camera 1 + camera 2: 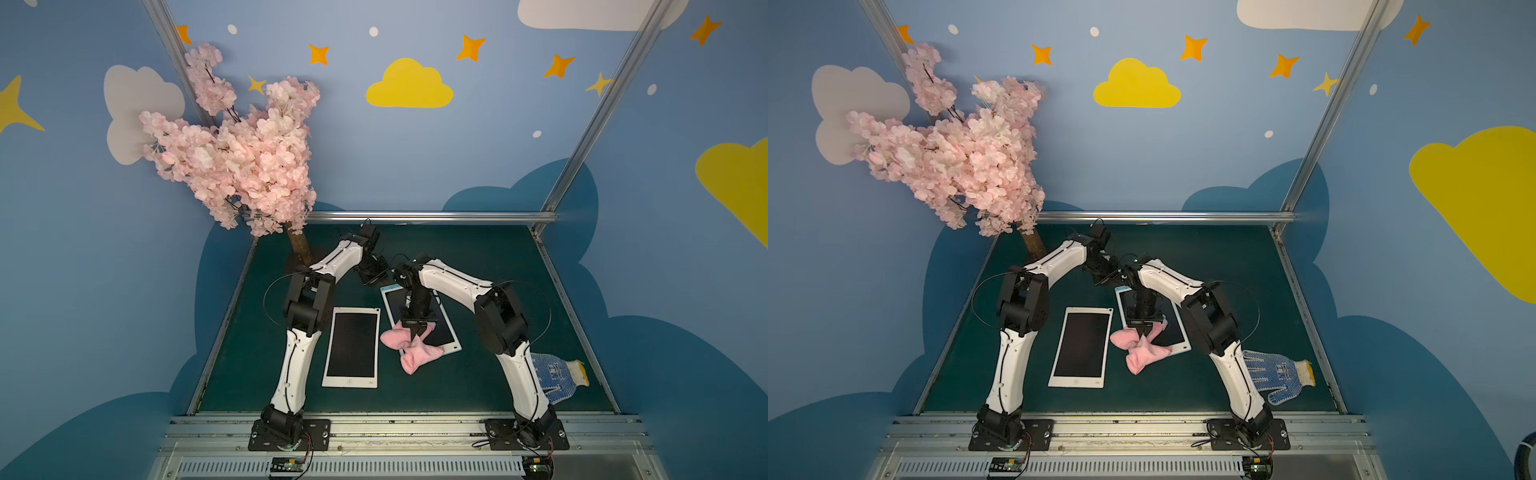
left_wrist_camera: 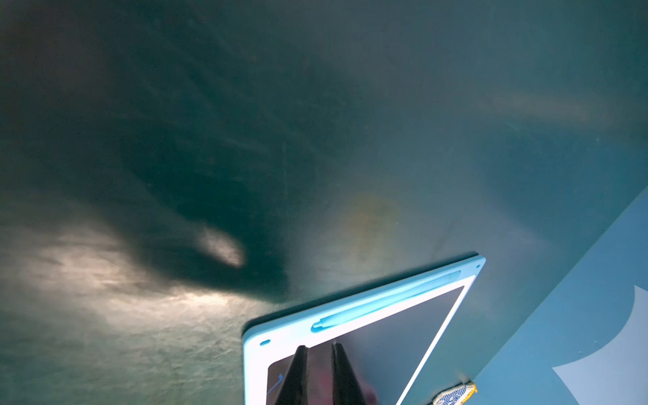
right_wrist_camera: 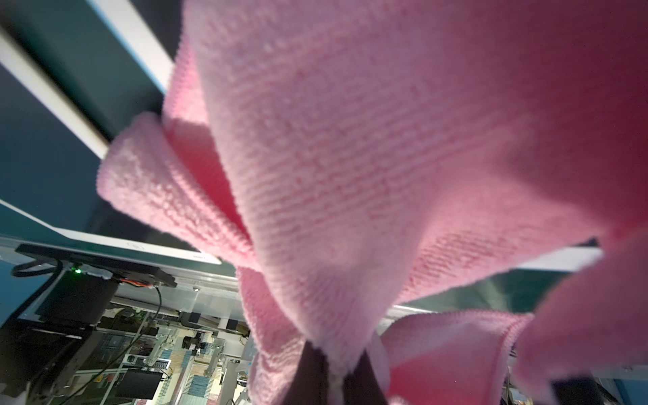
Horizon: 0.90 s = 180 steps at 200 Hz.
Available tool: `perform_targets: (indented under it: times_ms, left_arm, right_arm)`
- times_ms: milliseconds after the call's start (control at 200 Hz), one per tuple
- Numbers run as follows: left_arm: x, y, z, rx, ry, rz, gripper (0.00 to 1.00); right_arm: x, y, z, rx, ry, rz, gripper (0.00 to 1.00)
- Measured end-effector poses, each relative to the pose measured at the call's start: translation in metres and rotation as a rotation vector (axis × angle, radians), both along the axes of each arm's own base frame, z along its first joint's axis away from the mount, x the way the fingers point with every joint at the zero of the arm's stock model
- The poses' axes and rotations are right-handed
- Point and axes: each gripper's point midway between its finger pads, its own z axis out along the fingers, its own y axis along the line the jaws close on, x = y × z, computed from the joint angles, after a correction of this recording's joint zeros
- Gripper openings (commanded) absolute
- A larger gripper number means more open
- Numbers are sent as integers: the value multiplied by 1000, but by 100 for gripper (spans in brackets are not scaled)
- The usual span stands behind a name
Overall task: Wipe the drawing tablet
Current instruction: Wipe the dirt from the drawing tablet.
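Right end effector: in both top views it points straight down, jaws clamped on a bunched fold of the pink cloth, so the loose rest trails as a wiping pad.
Drawing tablet: blue-edged, flat on the table, just right of a white tablet. The cloth covers its near corner and spills onto the table.
Left end effector: at the tablet's far end, probably there to pin it against sliding under the wipe.
Left wrist view: the left end effector has its tips over the screen, near a far corner of the tablet. The jaws are nearly together with nothing seen between them, but this view does not settle whether they are fully closed.
Right wrist view: cloth fills the frame, pinched at the right end effector, with the tablet's frame beyond.
Glove: idle beside the right arm, well apart from the work.
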Motion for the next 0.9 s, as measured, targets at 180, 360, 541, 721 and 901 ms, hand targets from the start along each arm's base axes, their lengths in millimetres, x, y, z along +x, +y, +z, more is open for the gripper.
perform_targets:
  times_ms: [180,360,541,721,901]
  left_arm:
    - [0,-1,0,-6,2,-2,16]
    - [-5,-2,-4,-14,14,-6,16]
    - [-16,-6,-13,-23,44,-20,17]
    - [-20,-14,-13,-31,42,-38,16]
    - [-22,-19,-13,-32,40,-49,16]
  right_arm:
    - [24,34,9,69,-81,14,0]
    - [55,43,5,104,-120,-21,0]
    - [29,17,-20,25,-46,-21,0]
    - [-22,-7,-28,-29,8,11,0]
    - [-35,-13,-19,-19,-16,22,0]
